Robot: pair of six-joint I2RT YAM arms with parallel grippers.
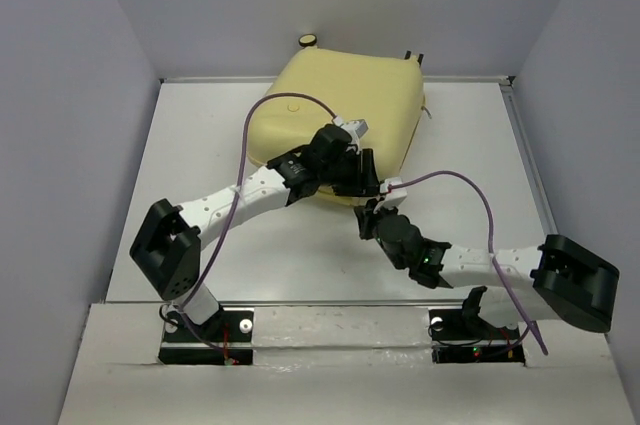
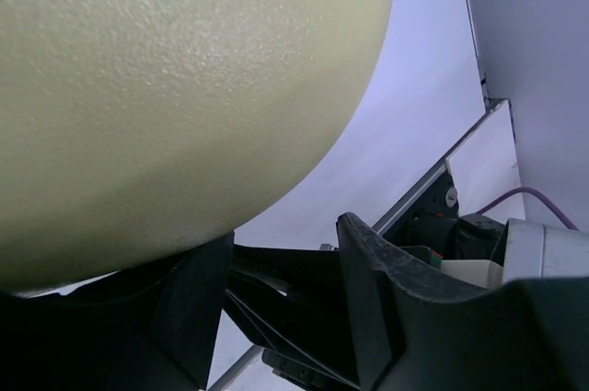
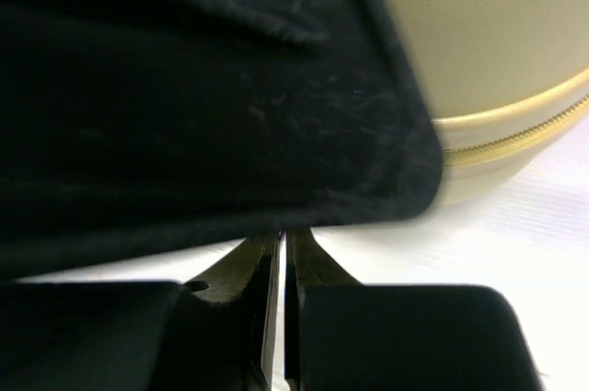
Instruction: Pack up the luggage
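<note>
The luggage point(image 1: 330, 95), a pale yellow hard-shell suitcase, lies flat with its shell up at the back middle of the table. My left gripper point(image 1: 362, 181) hangs over its near right edge, jaws open; in the left wrist view point(image 2: 281, 262) the shell point(image 2: 166, 87) fills the upper left, against the left finger point(image 2: 198, 317). My right gripper point(image 1: 372, 213) sits just in front of the suitcase's near edge, below the left one. In the right wrist view point(image 3: 283, 239) its jaws are pressed almost together, with nothing seen between them. The yellow zipper seam point(image 3: 515, 133) shows at right.
White walls stand close on the left, right and back of the table point(image 1: 200, 195). Caster wheels point(image 1: 307, 41) stick out at the suitcase's far edge. Purple cables point(image 1: 250, 135) loop over both arms. A black blurred part point(image 3: 184, 87) covers most of the right wrist view.
</note>
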